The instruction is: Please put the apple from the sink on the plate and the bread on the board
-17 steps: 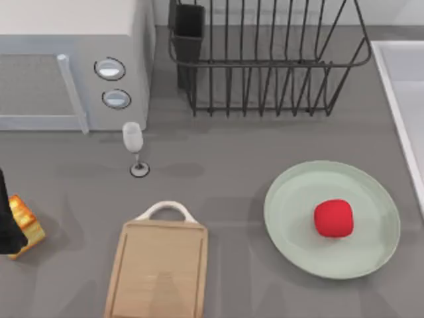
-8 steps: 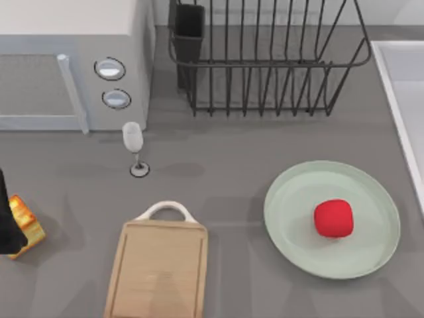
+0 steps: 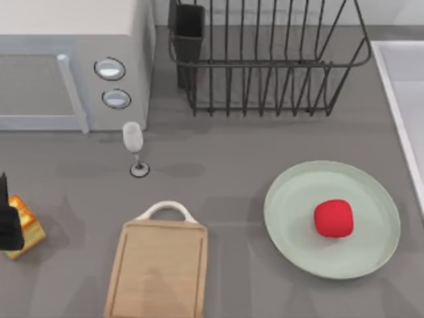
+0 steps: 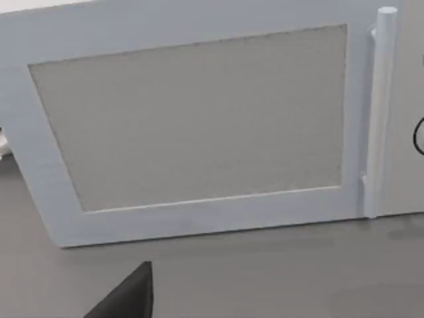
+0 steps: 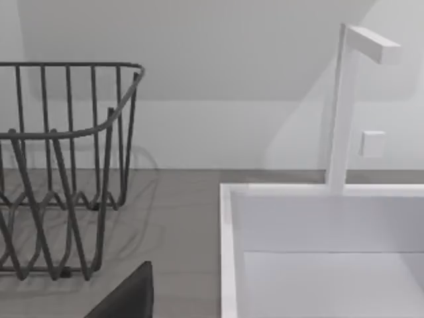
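Red apple (image 3: 333, 218): sits on the mint-green plate (image 3: 291, 228), a little right of the plate's middle, at the right side of the grey worktop (image 3: 225, 185).

Golden bread (image 3: 25, 222): rests on the worktop at the far left edge, well apart from the board, tilted a little. My left claw (image 3: 9, 222) stands at its left side, dark against the crust; whether the fingers grip the bread or stand apart I cannot tell.

Wooden board (image 3: 158, 271): lies left of centre near the lower edge, white arched handle pointing toward the back, bare on top.

Sink (image 3: 407, 99): pale basin along the right edge, partly in view. In the right wrist view its white rim (image 5: 228, 265) and an upright white tap (image 5: 344, 99) stand close ahead. A dark corner of my right claw (image 5: 126, 298) shows low in that view; how its fingers stand I cannot tell.

Other items: white microwave (image 3: 73, 59) at the back left, its door and bar handle facing the left wrist view (image 4: 199, 126); a clear wine glass (image 3: 134, 147) standing just before it; a black wire dish rack (image 3: 265, 59) at the back centre, seen also from the right wrist (image 5: 59, 165).
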`<action>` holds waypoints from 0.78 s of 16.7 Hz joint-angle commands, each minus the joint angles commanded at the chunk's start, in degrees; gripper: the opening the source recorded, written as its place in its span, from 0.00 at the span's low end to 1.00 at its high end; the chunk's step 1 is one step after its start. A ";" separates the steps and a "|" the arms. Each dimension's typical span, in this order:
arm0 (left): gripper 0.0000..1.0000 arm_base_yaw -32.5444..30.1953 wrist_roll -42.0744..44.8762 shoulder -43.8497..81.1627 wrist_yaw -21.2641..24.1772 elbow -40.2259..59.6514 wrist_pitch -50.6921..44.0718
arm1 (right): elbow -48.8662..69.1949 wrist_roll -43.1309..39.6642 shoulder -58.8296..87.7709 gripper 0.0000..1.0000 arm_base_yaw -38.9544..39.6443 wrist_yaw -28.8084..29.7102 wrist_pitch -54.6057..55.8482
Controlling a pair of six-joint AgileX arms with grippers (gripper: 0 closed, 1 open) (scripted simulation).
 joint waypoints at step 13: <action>1.00 0.14 32.39 66.73 0.04 41.43 -37.58 | 0.00 0.00 0.00 1.00 0.00 0.00 0.00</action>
